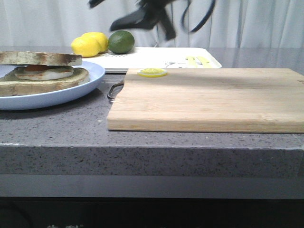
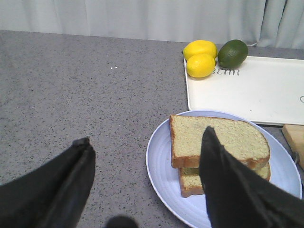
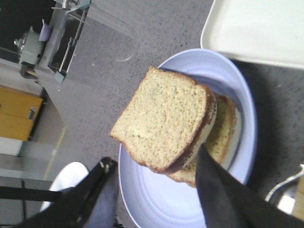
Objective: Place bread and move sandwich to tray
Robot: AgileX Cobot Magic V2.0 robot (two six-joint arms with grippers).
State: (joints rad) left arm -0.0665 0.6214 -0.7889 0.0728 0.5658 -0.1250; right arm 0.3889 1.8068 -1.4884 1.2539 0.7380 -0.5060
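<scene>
The sandwich sits on the round light-blue plate (image 1: 71, 92) at the table's left. The bread (image 1: 40, 58) lies on top as the upper slice, over the white fried egg (image 1: 45, 72) and the lower slice. The bread also shows in the left wrist view (image 2: 216, 140) and the right wrist view (image 3: 164, 121). My left gripper (image 2: 147, 135) is open and empty, raised beside the plate (image 2: 161, 161). My right gripper (image 3: 155, 155) is open and empty above the plate (image 3: 156, 199); it shows dark at the top of the front view (image 1: 102, 14). The white tray (image 1: 142, 59) lies behind the plate.
A pale wooden cutting board (image 1: 209, 97) with a metal handle fills the middle and right, with a lemon slice (image 1: 152, 72) at its far edge. Two lemons (image 1: 90, 44) and a lime (image 1: 121, 42) sit at the tray's far left corner. A curtain hangs behind.
</scene>
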